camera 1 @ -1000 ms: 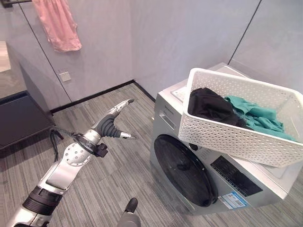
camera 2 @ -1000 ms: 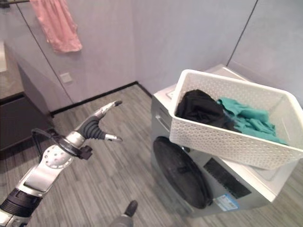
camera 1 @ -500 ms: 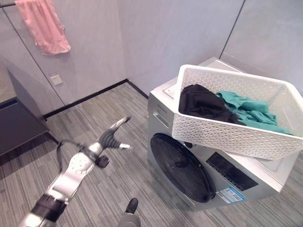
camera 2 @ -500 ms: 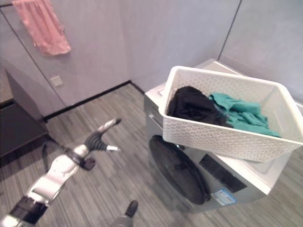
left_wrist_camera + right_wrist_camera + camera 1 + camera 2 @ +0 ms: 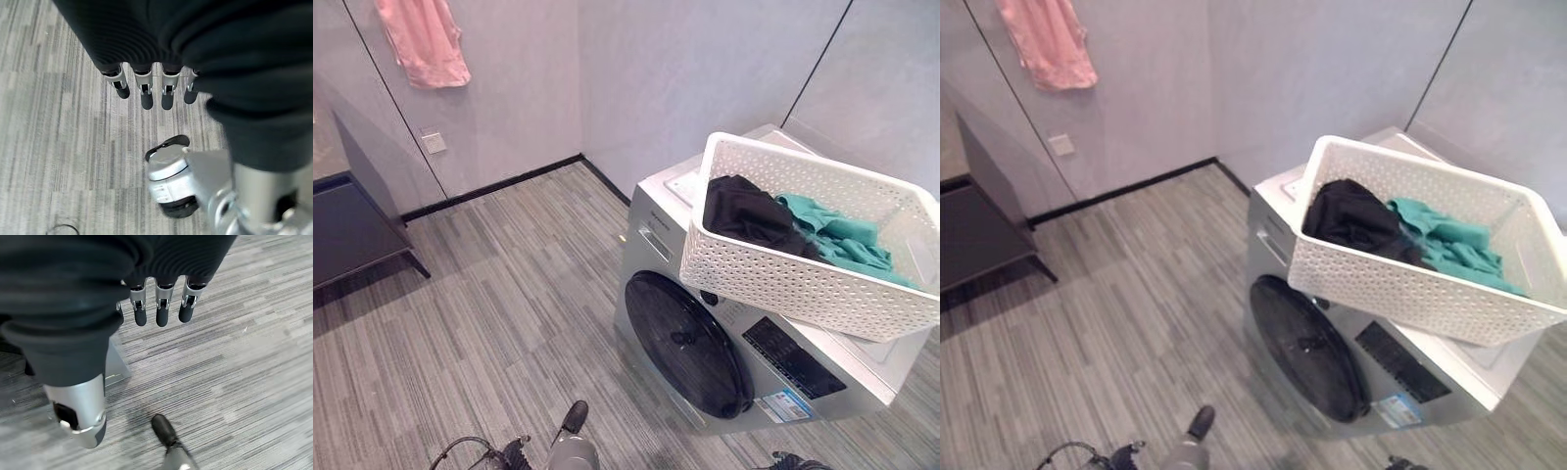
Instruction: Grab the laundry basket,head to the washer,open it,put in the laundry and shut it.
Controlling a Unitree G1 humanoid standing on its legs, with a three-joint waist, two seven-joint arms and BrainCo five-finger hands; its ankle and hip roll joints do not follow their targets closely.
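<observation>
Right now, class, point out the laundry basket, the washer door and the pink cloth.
laundry basket (image 5: 773, 269), left eye view, front perforated wall.
washer door (image 5: 690, 343), left eye view, middle of the dark round glass.
pink cloth (image 5: 423, 39), left eye view, middle of the hanging fabric.

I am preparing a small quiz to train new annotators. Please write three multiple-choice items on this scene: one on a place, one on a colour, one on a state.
1. Where is the laundry basket?
A. on the floor
B. on top of the washer
C. on the dark cabinet

2. What colours are the clothes in the basket?
A. black and teal
B. pink and white
C. red and yellow

3. How is the washer door?
A. wide open
B. taken off
C. shut

Key: 1 B, the white basket rests on the washer's top. 2 A, a black garment lies beside a teal one. 3 C, the round dark door sits flush in the front.
</observation>
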